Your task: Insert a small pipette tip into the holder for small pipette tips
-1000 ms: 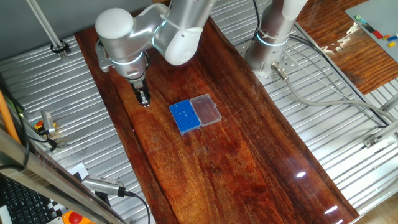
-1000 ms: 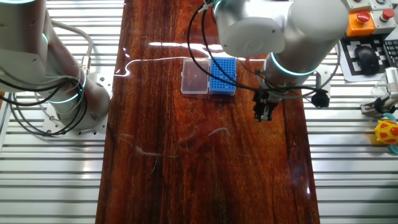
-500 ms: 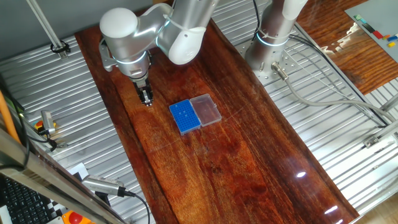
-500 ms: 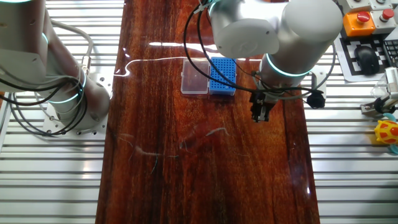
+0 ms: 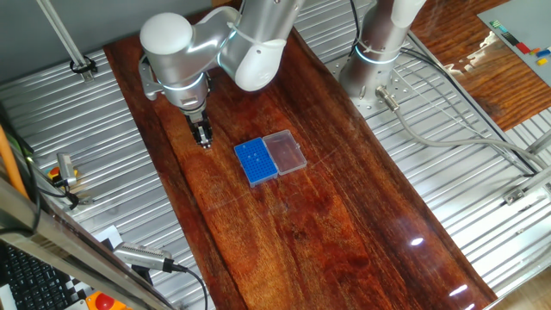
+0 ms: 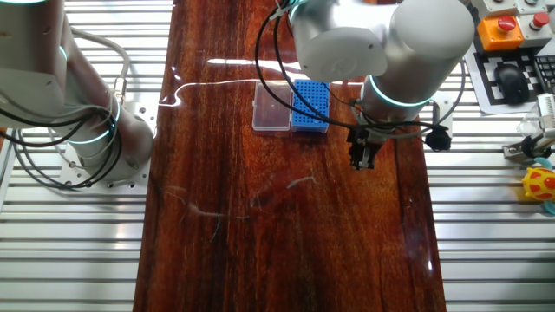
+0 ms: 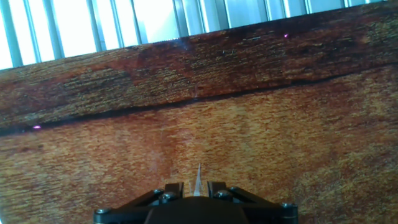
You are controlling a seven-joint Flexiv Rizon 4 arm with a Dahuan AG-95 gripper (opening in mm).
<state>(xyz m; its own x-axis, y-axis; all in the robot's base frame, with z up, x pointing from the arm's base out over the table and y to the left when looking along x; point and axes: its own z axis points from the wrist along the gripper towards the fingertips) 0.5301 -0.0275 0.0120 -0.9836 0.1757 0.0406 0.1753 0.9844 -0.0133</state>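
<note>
And here's the gripper hanging low over the wooden bench, pointing straight down, off to one side of the holder for small pipette tips and clear of it, with bare wood showing between the two. In the other fixed view the gripper sits just beyond the holder's blue end, toward the bench edge that borders the ribbed metal surface.

Look at that holder: a small blue rectangular box, its top dotted with a tidy grid of tiny dark holes. Joined along one long side is a clear plastic lid of the same size, lying open and flat on the wood, the reddish grain showing through it. Box and lid together make one neat rectangle near the middle of the bench's width.

Now the hand view. The fingers are drawn in close, only a sliver of gap between them, and a small pipette tip stands in that gap, thin, pale and translucent, tapering to a fine point that aims away toward the wood. It's pinched right at its base. The holder doesn't appear in this view; only grain and a dark seam in the bench lie ahead of the point.
</note>
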